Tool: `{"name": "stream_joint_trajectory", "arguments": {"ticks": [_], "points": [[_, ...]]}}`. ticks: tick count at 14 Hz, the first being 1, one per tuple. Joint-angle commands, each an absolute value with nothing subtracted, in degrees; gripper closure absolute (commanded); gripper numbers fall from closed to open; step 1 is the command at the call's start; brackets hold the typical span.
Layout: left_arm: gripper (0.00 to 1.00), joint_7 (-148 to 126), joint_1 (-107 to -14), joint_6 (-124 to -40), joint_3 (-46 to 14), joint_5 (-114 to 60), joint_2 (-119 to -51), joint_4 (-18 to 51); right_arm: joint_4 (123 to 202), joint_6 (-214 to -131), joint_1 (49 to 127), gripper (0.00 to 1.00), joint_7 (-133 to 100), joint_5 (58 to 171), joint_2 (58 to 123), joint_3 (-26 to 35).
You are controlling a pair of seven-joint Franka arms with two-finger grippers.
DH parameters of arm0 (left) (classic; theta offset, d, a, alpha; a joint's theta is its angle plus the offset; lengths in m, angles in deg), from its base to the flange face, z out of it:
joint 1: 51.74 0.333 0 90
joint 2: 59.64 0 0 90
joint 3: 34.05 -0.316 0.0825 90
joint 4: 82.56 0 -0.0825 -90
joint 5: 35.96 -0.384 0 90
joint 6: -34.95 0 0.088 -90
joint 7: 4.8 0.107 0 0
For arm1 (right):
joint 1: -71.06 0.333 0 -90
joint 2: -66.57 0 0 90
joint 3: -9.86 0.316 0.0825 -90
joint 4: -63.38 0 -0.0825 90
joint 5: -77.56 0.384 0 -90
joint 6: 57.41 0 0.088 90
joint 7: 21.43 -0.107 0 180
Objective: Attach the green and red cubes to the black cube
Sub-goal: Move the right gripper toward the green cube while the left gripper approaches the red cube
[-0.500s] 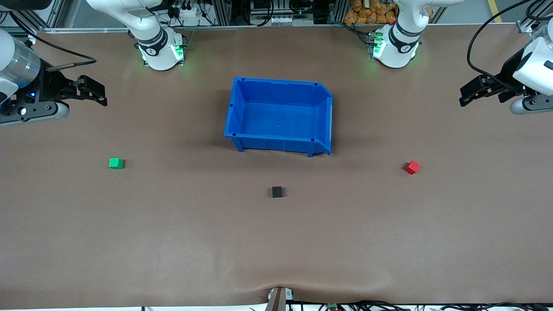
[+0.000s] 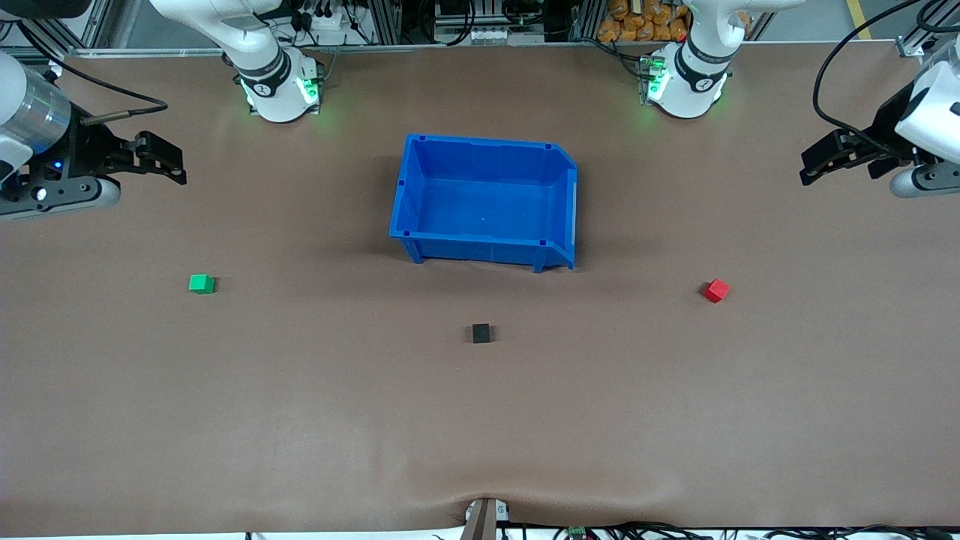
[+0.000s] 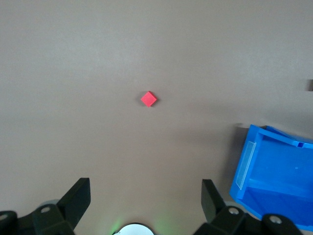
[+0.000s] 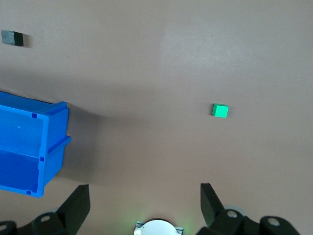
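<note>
- Black cube: sits alone on the brown table, nearer the front camera than the blue bin and roughly midway between the other two cubes. Touches nothing.
- Green cube: on the table toward the right arm's end, well apart from the black cube and from the bin.
- Red cube: on the table toward the left arm's end, turned corner-on, well apart from the black cube.
- Blue bin: upright at mid-table; no cube visible in it.
- Right gripper: up in the air over the table's edge at the right arm's end, fingers spread wide, holding nothing. Green cube appears in its wrist view, well clear of the fingers.
- Left gripper: up in the air over the table's edge at the left arm's end, fingers spread wide, holding nothing. Red cube is in its wrist view, clear of the fingers.
</note>
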State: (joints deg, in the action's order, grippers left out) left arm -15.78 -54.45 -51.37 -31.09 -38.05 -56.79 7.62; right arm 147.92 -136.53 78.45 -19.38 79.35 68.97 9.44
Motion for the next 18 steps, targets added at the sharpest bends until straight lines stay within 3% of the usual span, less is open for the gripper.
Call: {"name": "stream_joint_trajectory", "arguments": {"ticks": [1, 11, 18], "points": [[0.00, -14.5, -53.9, -50.1, -31.1, -38.5, -57.7, 6.3, 147.0, -136.2, 79.1, 0.00, -20.0, 78.8, 69.6, 9.2], [0.00, -15.5, -55.2, -50.8, -30.4, -38.6, -58.3, 6.5, 146.3, -136.2, 77.7, 0.00, -19.7, 78.1, 71.7, 8.7], [0.00, -15.7, -55.3, -51.8, -29.4, -38.6, -58.3, 6.4, 148.3, -140.7, 73.4, 0.00, -20.0, 73.5, 72.3, 8.8]]}}
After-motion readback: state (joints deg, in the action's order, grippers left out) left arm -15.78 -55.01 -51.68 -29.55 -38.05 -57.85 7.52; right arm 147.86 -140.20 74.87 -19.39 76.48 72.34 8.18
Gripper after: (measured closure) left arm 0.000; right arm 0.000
